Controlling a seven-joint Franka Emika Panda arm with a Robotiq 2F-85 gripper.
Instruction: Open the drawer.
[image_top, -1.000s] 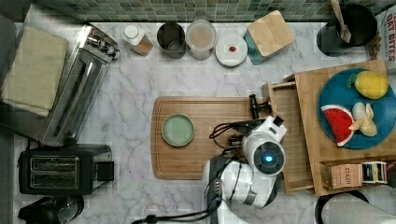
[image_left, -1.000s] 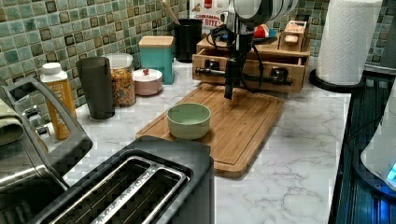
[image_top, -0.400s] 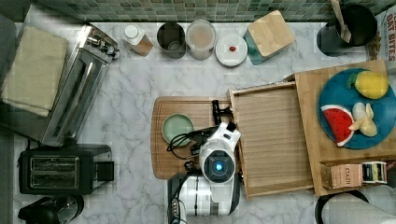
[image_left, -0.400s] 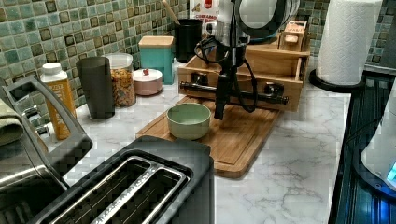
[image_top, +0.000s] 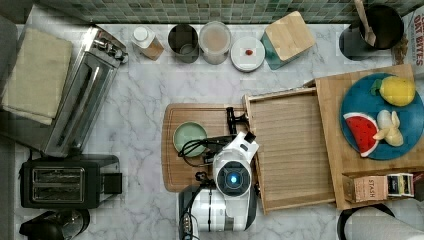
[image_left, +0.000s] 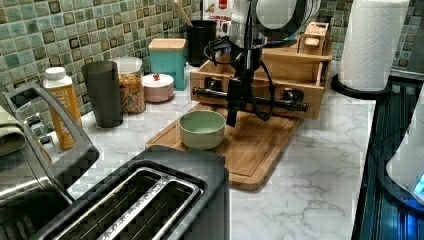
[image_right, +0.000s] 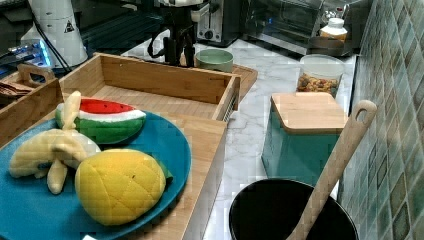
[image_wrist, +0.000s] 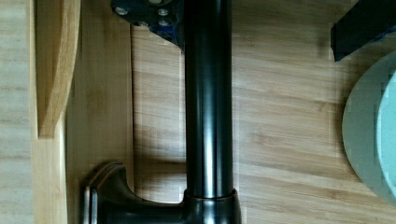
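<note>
Drawer (image_top: 292, 150), wide, shallow, light wood, ribbed bottom: pulled well out over the bamboo cutting board (image_top: 192, 150). Tool (image_left: 232, 107): fingers spread, straddling the long black metal bar handle (image_left: 250, 98). Pale green bowl (image_top: 190, 138) sits just beside.

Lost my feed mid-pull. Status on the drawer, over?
Claw at the bar handle, one finger either side. Drawer pulled well out over the cutting board. Green bowl sits close ahead of the handle.

White marble counter (image_top: 145, 100) w/ green mosaic tile backsplash (image_left: 60, 35) behind
</note>
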